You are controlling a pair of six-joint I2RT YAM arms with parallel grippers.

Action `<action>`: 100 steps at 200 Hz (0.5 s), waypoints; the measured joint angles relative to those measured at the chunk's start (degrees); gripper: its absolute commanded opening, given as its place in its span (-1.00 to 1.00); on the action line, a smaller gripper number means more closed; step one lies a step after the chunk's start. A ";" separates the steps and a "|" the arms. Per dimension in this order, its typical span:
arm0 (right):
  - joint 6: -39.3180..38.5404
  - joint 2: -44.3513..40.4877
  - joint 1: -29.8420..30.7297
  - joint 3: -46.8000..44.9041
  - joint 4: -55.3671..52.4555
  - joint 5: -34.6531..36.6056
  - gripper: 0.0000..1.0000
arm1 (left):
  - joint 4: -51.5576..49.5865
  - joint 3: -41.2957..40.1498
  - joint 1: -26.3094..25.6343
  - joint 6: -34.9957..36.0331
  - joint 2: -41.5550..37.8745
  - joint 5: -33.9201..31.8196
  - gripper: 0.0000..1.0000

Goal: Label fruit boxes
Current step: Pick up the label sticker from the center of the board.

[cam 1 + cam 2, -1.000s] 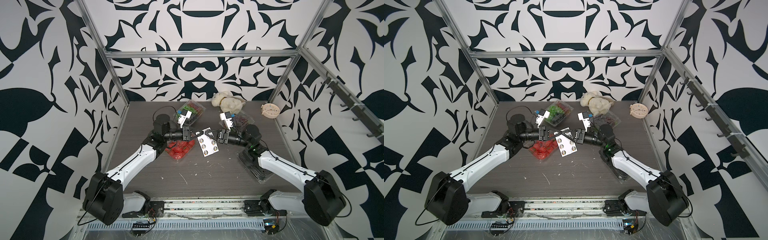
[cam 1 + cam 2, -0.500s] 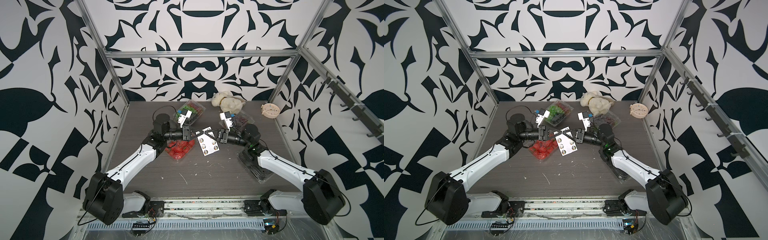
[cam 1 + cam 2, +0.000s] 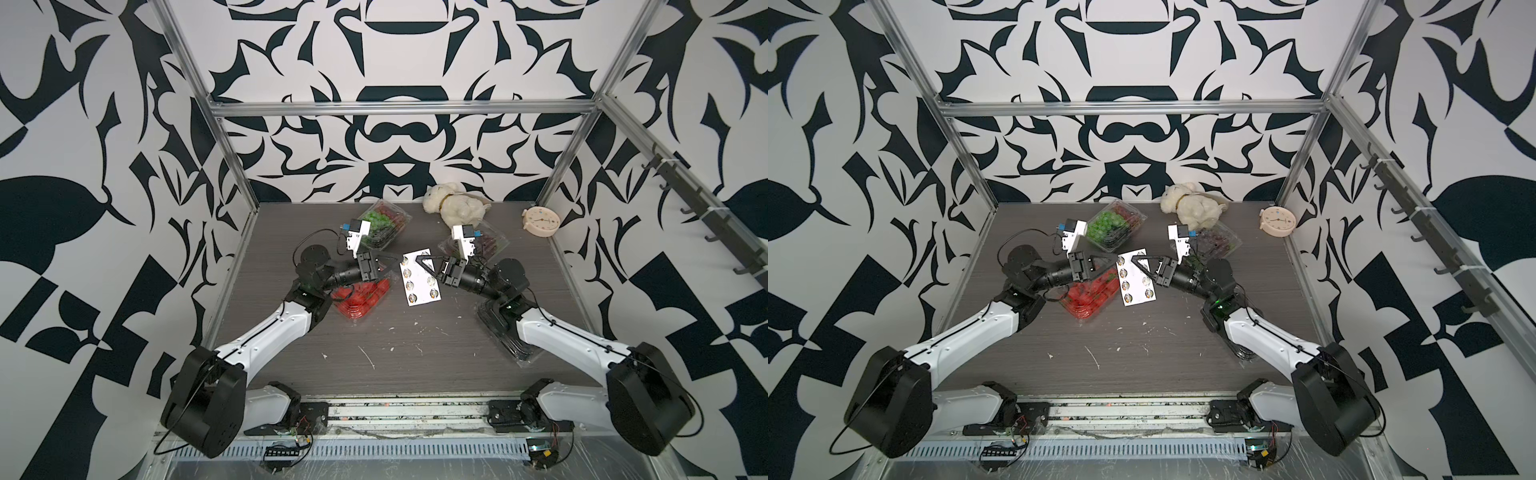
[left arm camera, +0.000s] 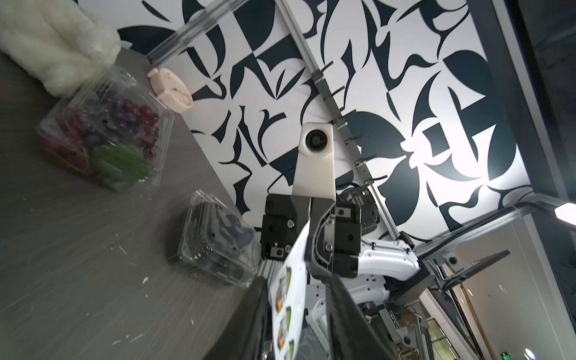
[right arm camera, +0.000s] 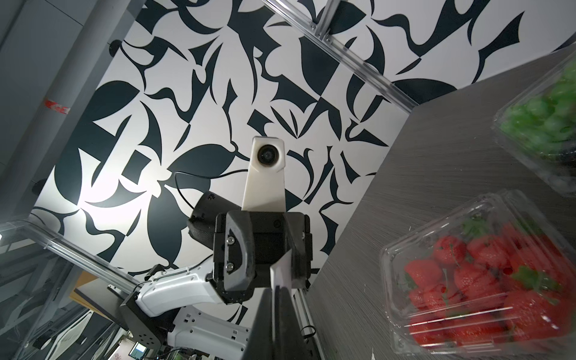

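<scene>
A white sticker sheet hangs above the table's middle. My right gripper is shut on its upper edge. My left gripper stands open around the sheet's other side, which lies against one finger. Of the fruit boxes, the strawberries sit under my left wrist and the green grapes are behind it. The purple grapes are behind my right wrist. The avocados lie partly hidden under my right arm.
A cream plush toy lies at the back wall and a small round clock stands in the back right corner. White paper scraps are scattered over the front of the dark table. Metal frame posts edge the table.
My right gripper has shut on the sheet's edge. My left gripper's jaws have parted from the sheet. The sheet and both arms have stayed almost in place.
</scene>
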 measured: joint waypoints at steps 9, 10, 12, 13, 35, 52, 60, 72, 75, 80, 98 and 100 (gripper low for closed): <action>0.96 0.68 0.00 -0.52 1.75 0.39 -1.00 | 3.02 -0.28 -0.17 -1.75 1.62 -0.48 -0.30; 1.03 0.72 0.00 -0.55 1.86 0.44 -1.00 | 3.26 -0.31 -0.20 -1.92 1.77 -0.55 -0.30; 1.20 0.87 0.00 -0.66 2.08 0.50 -1.00 | 3.85 -0.37 -0.24 -2.45 2.08 -0.61 -0.30; 1.29 0.92 0.00 -0.68 2.19 0.55 -1.00 | 4.39 -0.44 -0.26 -2.75 2.32 -0.70 -0.30; 2.60 1.42 0.00 -1.29 3.85 1.20 -1.00 | 10.21 -1.22 -0.70 -6.36 5.09 -1.46 -0.31; 2.95 1.40 0.00 -1.31 4.83 1.49 -1.00 | 13.14 -1.22 -1.05 -8.20 6.29 -1.70 -0.38; 2.95 1.29 0.00 -1.33 4.83 1.66 -1.00 | 14.25 -1.22 -1.27 -8.94 6.54 -1.79 -0.40; 2.91 1.09 0.00 -1.44 4.76 1.88 -1.00 | 15.47 -1.22 -1.49 -9.38 6.67 -1.88 -0.43; 2.91 1.01 0.00 -1.46 4.74 1.99 -1.00 | 15.78 -1.22 -1.57 -9.64 6.67 -1.88 -0.46; 2.89 0.79 0.00 -1.57 4.66 2.14 -1.00 | 16.22 -1.22 -1.66 -9.97 6.67 -1.88 -0.48; 2.69 0.07 0.00 -1.70 4.33 2.58 -1.00 | 17.40 -1.22 -1.92 -10.34 6.67 -1.90 -0.56; 2.64 -0.02 0.00 -1.70 4.33 2.60 -1.00 | 17.55 -1.22 -1.92 -10.54 6.67 -1.90 -0.57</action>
